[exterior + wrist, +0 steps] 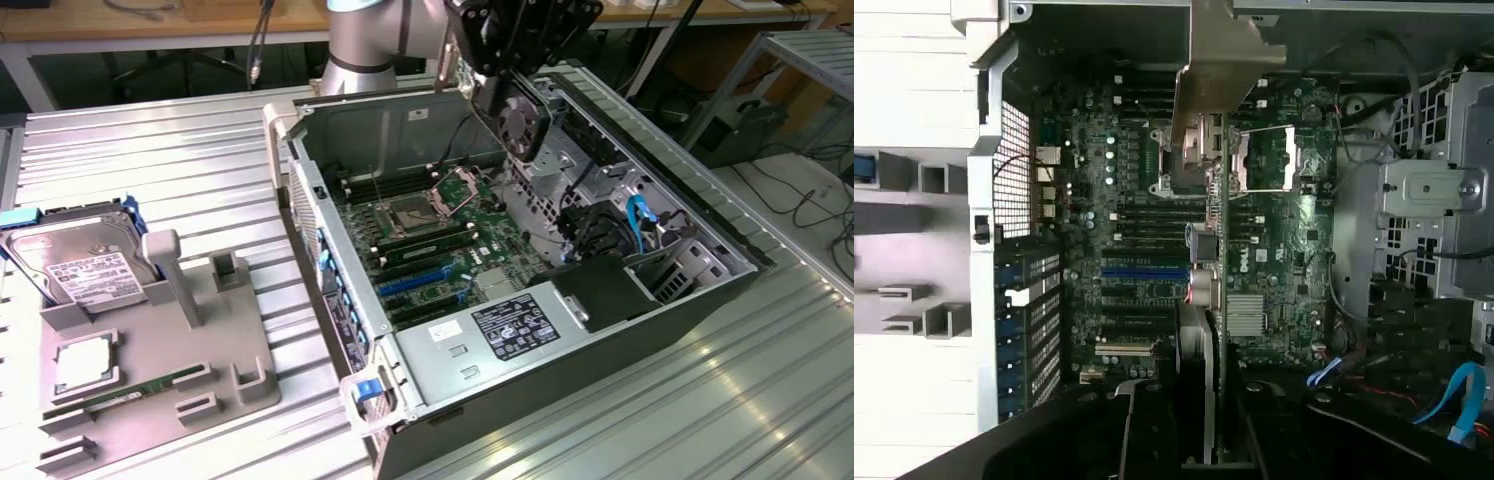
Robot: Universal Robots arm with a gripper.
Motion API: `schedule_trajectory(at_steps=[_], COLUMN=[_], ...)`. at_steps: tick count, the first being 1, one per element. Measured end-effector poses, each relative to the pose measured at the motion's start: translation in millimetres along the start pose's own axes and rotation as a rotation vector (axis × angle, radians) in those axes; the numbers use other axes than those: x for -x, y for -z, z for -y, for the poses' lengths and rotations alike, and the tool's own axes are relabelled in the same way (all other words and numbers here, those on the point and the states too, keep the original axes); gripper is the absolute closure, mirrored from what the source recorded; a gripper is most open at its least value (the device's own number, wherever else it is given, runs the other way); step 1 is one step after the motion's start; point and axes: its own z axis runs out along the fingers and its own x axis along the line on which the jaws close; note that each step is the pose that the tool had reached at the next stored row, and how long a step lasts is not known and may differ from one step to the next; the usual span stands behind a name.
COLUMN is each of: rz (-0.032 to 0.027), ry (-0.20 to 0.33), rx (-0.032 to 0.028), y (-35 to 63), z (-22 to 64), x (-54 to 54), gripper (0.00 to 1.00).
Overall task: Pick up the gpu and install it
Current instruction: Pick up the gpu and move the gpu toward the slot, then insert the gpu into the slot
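One card, the gpu, hangs edge-down at the exterior view's upper centre, your gripper clamped on it, likely so its edge meets the motherboard.

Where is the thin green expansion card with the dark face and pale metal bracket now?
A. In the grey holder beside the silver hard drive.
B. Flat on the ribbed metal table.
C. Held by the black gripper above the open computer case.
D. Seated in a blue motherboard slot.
C: the black gripper is shut on the thin green expansion card, which hangs above the open computer case, not seated in any slot.
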Motion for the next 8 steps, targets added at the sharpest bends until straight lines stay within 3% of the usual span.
schedule_trajectory(at_steps=[1,2,8], rz=[0.0000,0.0000,0.0000], ry=[0.000,0.000,0.006], rx=[0.0001,-0.0001,0.0000], y=[-1.1,-2.1,-2.1], z=[-0.4,-0.3,-0.3], x=[19.2,31.5,31.5], gripper=[0.73,0.73,0.73])
